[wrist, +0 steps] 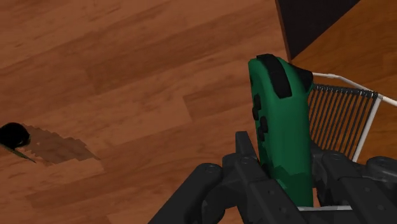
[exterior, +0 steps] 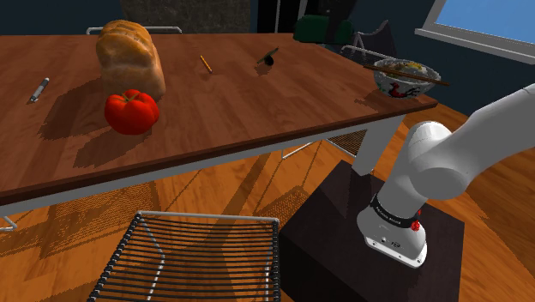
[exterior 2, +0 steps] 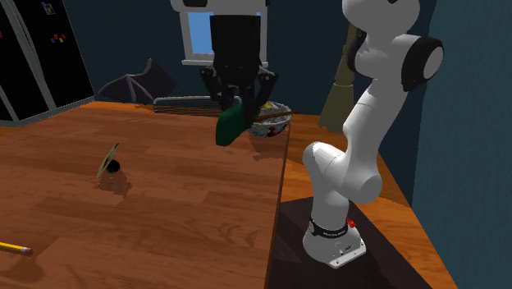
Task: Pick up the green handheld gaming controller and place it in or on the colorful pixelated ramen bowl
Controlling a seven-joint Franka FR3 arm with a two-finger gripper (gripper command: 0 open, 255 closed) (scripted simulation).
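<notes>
- Controller (wrist: 283, 127), clasped between the jaws: green with black buttons.
- Gripper (wrist: 284, 167): all black.
- Table (exterior: 214, 111): reddish-brown wood grain.
- Tomato (exterior: 131, 111): red.
- Ramen bowl (exterior: 396, 87): multicoloured, speckled.

Black fingers (wrist: 247, 162) tight around green controller (wrist: 283, 127)

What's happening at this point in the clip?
The black gripper is shut on a green handheld controller, holding it clear of the wooden table. The colourful ramen bowl sits near the table's corner by the stand; the controller is not in it yet. A bread loaf and a tomato lie farther along.
</notes>
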